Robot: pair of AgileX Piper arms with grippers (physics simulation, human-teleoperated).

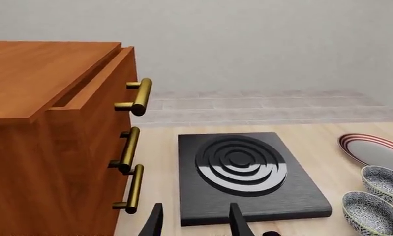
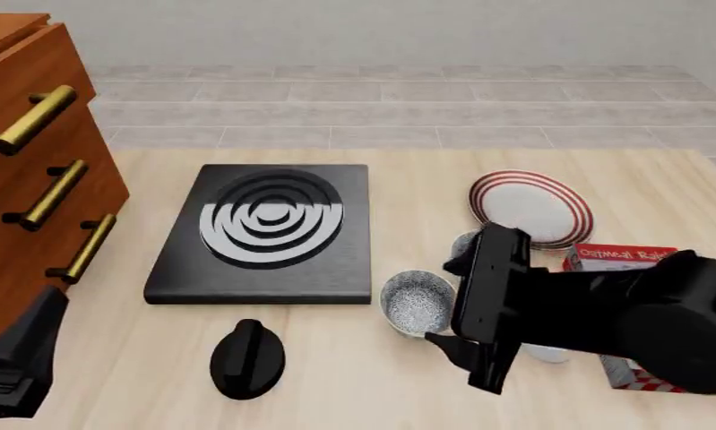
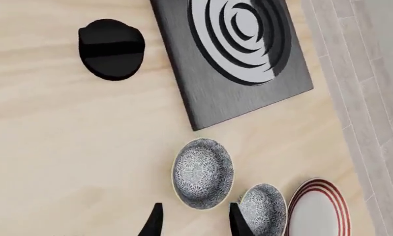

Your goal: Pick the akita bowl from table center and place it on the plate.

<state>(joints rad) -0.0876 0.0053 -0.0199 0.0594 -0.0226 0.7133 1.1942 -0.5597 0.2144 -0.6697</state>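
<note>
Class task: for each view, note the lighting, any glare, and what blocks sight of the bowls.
Front view: soft even light, faint shadows, right arm hides one bowl partly. Left wrist view: glossy sheen on burner. Right wrist view: sharp, both bowls clear beside plate.

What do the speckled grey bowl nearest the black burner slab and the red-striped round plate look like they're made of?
The speckled grey bowl looks like glazed ceramic: a fine printed pattern inside and a pale rim. The red-striped plate also looks like glazed ceramic, smooth white with painted dark red rings. These are renders, so both are guesses.
</note>
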